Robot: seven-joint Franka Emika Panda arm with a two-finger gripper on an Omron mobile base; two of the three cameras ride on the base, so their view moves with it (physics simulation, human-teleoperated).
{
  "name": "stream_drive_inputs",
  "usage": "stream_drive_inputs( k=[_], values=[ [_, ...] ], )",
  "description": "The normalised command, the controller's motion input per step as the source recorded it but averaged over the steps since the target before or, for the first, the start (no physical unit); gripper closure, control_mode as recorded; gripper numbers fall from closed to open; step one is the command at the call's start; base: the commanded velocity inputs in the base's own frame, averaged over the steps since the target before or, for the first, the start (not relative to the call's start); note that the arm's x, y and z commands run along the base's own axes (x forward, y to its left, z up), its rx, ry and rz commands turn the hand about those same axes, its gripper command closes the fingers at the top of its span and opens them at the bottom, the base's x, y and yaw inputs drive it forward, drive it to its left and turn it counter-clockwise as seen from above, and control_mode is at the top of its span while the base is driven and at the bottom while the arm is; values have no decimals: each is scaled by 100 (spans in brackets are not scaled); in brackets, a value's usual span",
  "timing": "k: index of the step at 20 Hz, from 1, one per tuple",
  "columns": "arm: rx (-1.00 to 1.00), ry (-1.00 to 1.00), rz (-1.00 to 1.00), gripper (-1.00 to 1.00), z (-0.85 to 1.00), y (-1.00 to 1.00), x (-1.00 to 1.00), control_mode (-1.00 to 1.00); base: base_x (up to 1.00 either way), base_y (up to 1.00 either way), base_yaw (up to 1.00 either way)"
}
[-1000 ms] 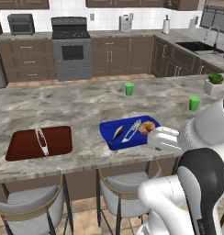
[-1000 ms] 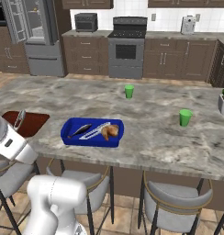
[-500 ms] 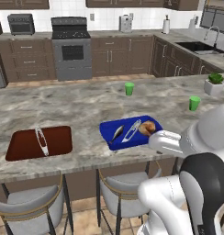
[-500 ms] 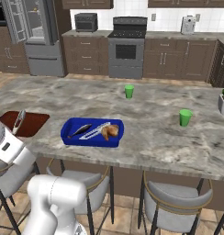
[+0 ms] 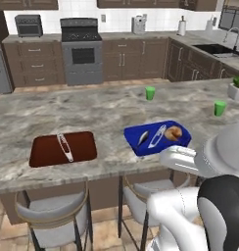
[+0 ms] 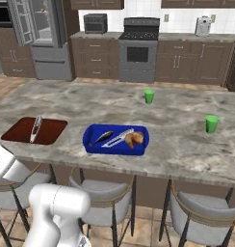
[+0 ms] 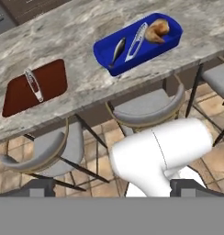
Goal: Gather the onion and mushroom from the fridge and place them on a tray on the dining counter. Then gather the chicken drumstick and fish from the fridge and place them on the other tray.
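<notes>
Fridge (image 6: 40,34) lies far beyond the counter (image 6: 187,144), up-left of the gripper (image 7: 114,186); jaws spread, empty.

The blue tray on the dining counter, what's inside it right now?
The blue tray holds a small dark fish, a slim silvery utensil and a golden-brown chicken drumstick. Whatever lies beneath them is covered.
</notes>
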Motion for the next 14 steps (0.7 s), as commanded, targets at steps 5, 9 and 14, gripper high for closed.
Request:
stream_drive_inputs(
  k=[5,9,14],
  values=[
    [0,0,0,-100,0,0,0,100,2,100,0],
    [0,0,0,-100,0,0,0,100,7,100,-1],
    [0,0,0,-100,0,0,0,100,5,100,-1]
  ],
)
